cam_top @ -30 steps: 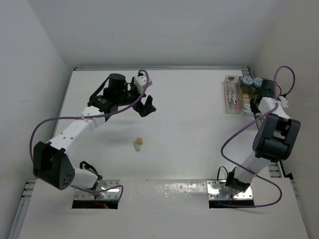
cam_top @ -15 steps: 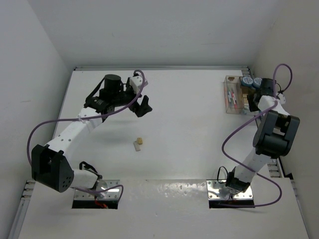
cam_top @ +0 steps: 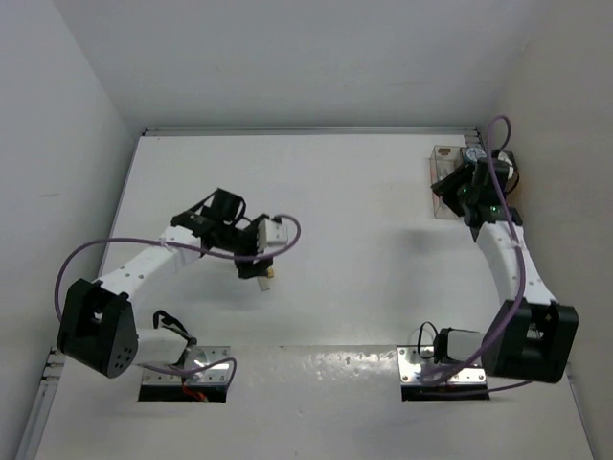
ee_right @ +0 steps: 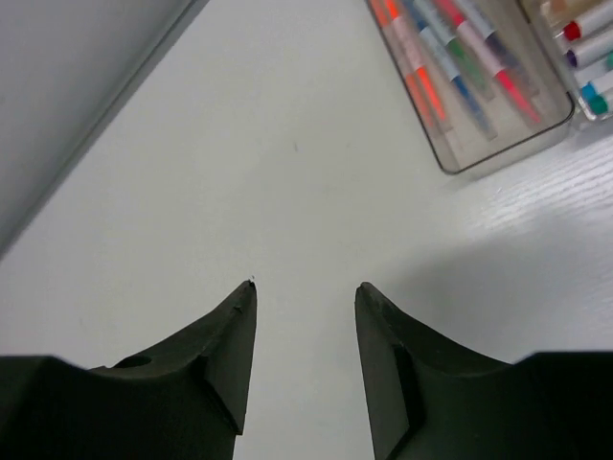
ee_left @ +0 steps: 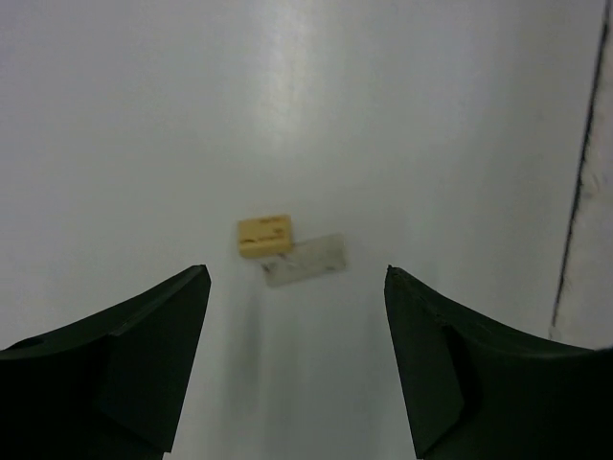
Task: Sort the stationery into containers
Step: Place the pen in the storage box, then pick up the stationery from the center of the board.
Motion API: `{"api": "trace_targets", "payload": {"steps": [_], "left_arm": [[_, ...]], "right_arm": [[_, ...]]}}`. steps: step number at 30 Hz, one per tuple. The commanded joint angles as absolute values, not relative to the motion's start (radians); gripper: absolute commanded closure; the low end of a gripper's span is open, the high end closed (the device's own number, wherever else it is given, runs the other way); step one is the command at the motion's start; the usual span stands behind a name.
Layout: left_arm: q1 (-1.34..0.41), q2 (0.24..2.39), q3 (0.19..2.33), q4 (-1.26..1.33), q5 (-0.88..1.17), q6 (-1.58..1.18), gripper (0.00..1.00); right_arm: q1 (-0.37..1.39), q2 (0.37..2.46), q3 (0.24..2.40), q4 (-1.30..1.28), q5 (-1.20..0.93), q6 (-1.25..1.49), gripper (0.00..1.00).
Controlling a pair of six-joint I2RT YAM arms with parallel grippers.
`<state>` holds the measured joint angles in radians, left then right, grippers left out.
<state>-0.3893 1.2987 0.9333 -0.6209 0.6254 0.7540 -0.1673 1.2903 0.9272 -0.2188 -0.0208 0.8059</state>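
A tan block [ee_left: 264, 235] and a white block [ee_left: 305, 260] lie touching on the white table. My left gripper [ee_left: 297, 273] is open and empty above them, just short of them in the wrist view. In the top view it [cam_top: 252, 261] hovers over the blocks [cam_top: 268, 276]. My right gripper [ee_right: 305, 286] is open and empty above bare table beside the clear box [ee_right: 458, 165], which holds several pens [ee_right: 450, 57]. The tan box [ee_right: 586, 67] next to it also shows pen caps. In the top view the right gripper [cam_top: 458, 189] covers most of the boxes [cam_top: 440, 155]; one blue-grey roll [cam_top: 474, 153] peeks out.
Walls close the table at the back and both sides; a wall's base edge [ee_right: 105, 105] runs close to the right gripper. The table's edge line [ee_left: 575, 192] runs to the right of the blocks. Purple cables [cam_top: 287, 230] loop off both arms. Metal base plates [cam_top: 187, 369] sit at the near edge.
My left arm has swung from the far middle towards the near side and now hangs over the two blocks. My right arm has stretched out, its wrist now over the boxes.
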Motion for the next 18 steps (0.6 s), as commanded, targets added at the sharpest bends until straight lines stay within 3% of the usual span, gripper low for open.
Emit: {"api": "trace_targets", "payload": {"steps": [1, 9, 11, 18], "left_arm": [[-0.419, 1.232, 0.841, -0.773, 0.634, 1.101, 0.2], [-0.416, 1.252, 0.695, -0.571, 0.54, 0.996, 0.08], [-0.417, 1.27, 0.684, -0.548, 0.528, 0.965, 0.0], [-0.414, 1.321, 0.635, -0.416, 0.474, 0.803, 0.0]], "right_arm": [[-0.137, 1.217, 0.844, -0.236, -0.087, 0.67, 0.55], [-0.083, 1.097, 0.741, -0.29, -0.077, 0.646, 0.54], [-0.081, 1.085, 0.736, -0.293, -0.072, 0.643, 0.52], [-0.081, 1.092, 0.736, -0.307, -0.064, 0.638, 0.5]]}}
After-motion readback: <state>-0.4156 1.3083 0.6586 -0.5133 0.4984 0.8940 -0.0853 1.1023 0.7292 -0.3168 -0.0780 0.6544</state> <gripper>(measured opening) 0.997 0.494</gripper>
